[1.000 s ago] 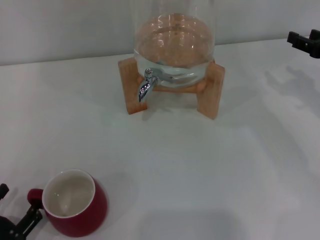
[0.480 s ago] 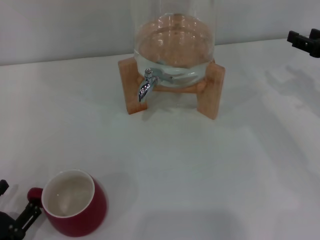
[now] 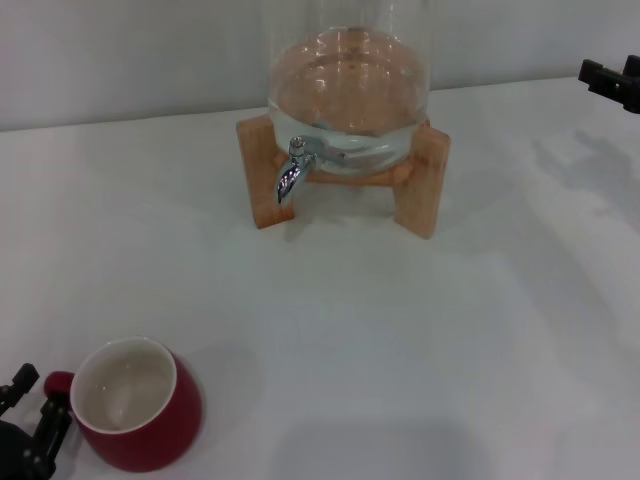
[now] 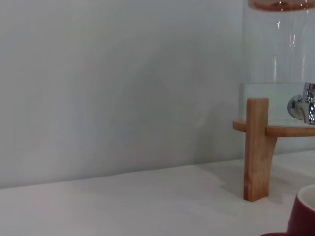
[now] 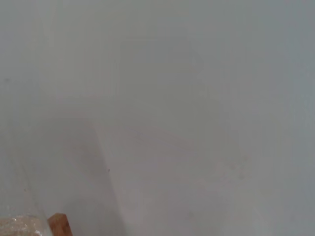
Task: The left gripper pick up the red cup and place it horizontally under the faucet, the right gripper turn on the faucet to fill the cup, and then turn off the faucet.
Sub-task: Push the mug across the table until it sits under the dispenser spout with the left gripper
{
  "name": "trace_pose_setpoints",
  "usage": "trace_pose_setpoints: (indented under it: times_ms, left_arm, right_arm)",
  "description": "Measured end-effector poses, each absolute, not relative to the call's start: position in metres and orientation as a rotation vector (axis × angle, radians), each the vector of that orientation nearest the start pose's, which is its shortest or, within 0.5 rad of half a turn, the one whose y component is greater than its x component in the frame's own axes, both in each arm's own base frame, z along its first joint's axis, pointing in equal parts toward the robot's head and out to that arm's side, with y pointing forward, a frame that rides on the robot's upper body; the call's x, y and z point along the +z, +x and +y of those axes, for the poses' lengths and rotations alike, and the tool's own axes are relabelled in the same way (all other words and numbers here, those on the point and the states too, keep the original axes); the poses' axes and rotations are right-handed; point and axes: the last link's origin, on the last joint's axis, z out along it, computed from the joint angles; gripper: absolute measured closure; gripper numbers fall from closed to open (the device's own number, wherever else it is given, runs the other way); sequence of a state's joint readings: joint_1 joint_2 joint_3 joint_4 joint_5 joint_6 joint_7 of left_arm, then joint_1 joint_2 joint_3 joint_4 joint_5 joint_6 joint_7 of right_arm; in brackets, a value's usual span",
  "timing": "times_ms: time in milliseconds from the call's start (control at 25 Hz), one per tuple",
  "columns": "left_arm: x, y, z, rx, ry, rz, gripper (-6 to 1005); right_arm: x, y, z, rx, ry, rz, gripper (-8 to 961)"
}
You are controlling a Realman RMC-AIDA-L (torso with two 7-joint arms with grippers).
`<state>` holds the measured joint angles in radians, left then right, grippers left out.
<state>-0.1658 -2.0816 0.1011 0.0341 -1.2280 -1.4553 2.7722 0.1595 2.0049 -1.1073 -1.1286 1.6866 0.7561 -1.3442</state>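
Note:
The red cup (image 3: pixel 140 415) stands upright near the table's front left corner, white inside showing, its small handle (image 3: pixel 57 382) pointing left. My left gripper (image 3: pixel 38 404) is at the bottom left edge, its two black fingers closing about the handle. A sliver of the cup (image 4: pixel 305 214) shows in the left wrist view. The chrome faucet (image 3: pixel 291 173) juts from the glass jar at the back centre, well away from the cup, and also shows as the faucet (image 4: pixel 306 103). My right gripper (image 3: pixel 610 80) hangs at the far right edge, its prongs apart and holding nothing.
The glass water jar (image 3: pixel 350 80) rests on a wooden stand (image 3: pixel 420 185) close to the grey back wall. White tabletop (image 3: pixel 400 340) stretches between the stand and the cup. The right wrist view shows mostly wall and a corner of the stand (image 5: pixel 59 224).
The left gripper's fingers have drawn closer together around the cup's handle, and the cup has slid a little to the left. The right arm has barely moved.

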Motion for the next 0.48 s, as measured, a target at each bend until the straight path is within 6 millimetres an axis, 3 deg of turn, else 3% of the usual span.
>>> trace_pose_setpoints:
  times_ms: [480]
  left_arm:
    - [-0.0423,-0.3683,0.1965,-0.709,-1.997,-0.596,763]
  right_arm:
    - [0.1183,0.3107,0.3562,0.687,-1.800,0.911,218]
